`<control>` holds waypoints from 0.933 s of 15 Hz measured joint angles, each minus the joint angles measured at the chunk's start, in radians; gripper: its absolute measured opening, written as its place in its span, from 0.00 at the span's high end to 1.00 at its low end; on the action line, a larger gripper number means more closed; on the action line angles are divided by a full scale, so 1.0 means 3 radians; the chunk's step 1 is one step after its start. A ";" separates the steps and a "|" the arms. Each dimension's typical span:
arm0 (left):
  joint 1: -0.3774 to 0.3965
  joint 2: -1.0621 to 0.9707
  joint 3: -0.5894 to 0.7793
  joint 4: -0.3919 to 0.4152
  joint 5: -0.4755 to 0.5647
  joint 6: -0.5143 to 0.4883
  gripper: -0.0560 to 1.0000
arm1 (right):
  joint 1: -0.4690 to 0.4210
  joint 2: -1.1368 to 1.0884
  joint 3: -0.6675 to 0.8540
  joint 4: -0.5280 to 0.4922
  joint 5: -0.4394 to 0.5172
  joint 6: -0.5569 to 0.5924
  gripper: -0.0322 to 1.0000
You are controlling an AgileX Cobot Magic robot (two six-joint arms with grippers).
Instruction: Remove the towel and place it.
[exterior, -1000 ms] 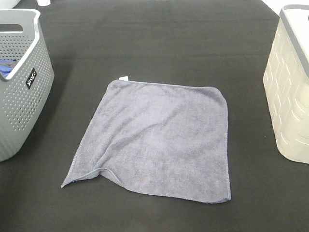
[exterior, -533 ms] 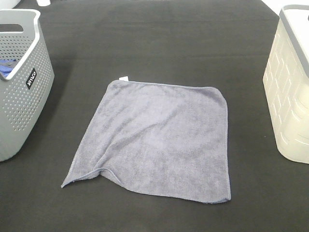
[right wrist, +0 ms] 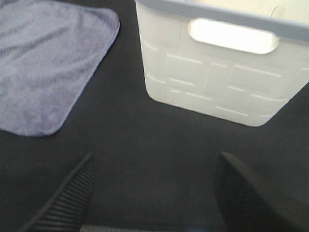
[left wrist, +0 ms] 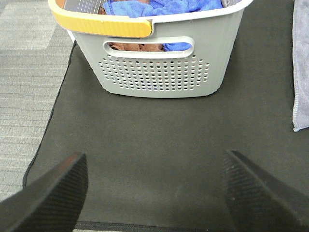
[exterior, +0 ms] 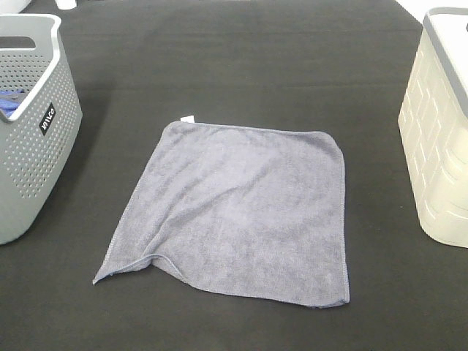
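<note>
The grey-lavender towel [exterior: 235, 210] lies spread flat on the black table in the exterior high view, with a small white tag [exterior: 187, 118] at its far left corner and its near left corner slightly folded. An edge of it shows in the left wrist view [left wrist: 301, 67] and a larger part in the right wrist view [right wrist: 43, 63]. Neither gripper shows in the exterior high view. My left gripper [left wrist: 154, 193] is open and empty above the black mat, facing the grey basket. My right gripper [right wrist: 154, 193] is open and empty, near the white basket.
A grey perforated basket [exterior: 44, 139] stands at the left edge; in the left wrist view this basket [left wrist: 154, 72] holds a bright blue cloth [left wrist: 164, 7] and a brown one. A white basket [exterior: 439, 153] stands at the right, also in the right wrist view [right wrist: 217, 82].
</note>
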 joint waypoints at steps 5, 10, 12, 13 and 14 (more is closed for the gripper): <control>0.0000 -0.0357 0.0170 -0.0227 -0.0030 0.0000 0.28 | 0.0000 0.0000 0.0313 0.0017 -0.0320 -0.0037 0.35; 0.0000 -0.0357 0.0320 -0.0407 -0.0397 -0.0003 0.28 | 0.0000 0.0000 0.0317 0.0023 -0.0360 -0.0040 0.35; 0.0000 -0.0357 0.0323 -0.0410 -0.0430 -0.0003 0.28 | 0.0000 0.0000 0.0317 0.0027 -0.0360 -0.0040 0.35; 0.0000 -0.0357 0.0323 -0.0410 -0.0440 -0.0003 0.28 | 0.0000 0.0000 0.0317 0.0027 -0.0360 -0.0040 0.35; 0.0000 -0.0357 0.0323 -0.0410 -0.0440 -0.0003 0.28 | 0.0000 0.0000 0.0317 0.0027 -0.0360 -0.0040 0.35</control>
